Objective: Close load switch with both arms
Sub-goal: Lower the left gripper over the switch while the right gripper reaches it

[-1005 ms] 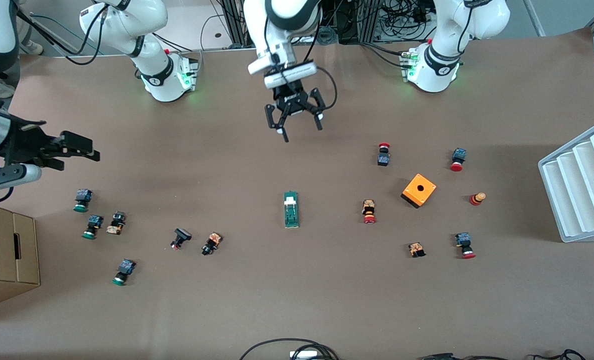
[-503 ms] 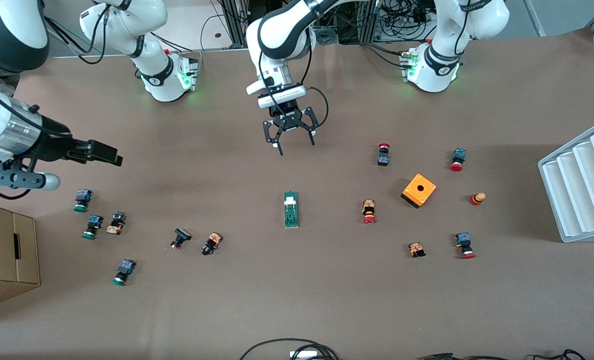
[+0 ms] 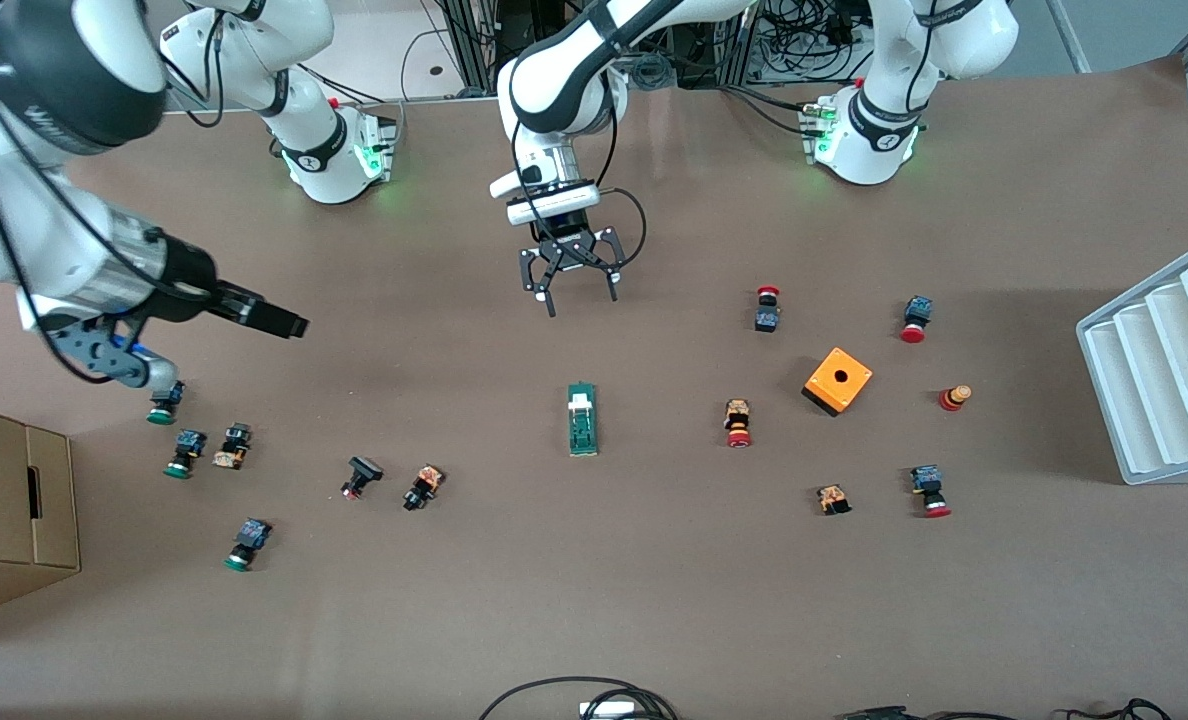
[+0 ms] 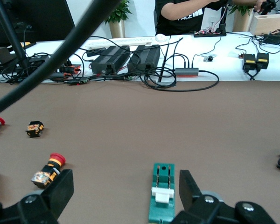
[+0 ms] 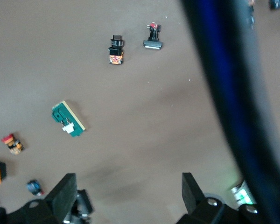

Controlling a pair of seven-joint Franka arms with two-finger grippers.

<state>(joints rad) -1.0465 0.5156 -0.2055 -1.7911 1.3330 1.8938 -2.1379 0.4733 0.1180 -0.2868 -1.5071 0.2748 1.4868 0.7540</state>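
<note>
Both grippers have advanced toward the load switch [image 3: 582,419] over the last second. Left gripper [image 3: 572,284], in the upper centre of the front view, has come down and now hangs over bare table just above the switch in the frame; its jaws are spread, holding nothing. Right gripper [image 3: 279,322], at the left of the frame, has swung inward from the frame edge toward the centre; its fingers stand apart and empty in the right wrist view.

Load switch position is unchanged: flat on the table at frame centre, with the white sliding block [image 3: 580,402] toward its upper end. No contact has been made. Judged status: approach phase only. Closing the switch still requires one gripper to steady the green body while the other drives the block.
</note>
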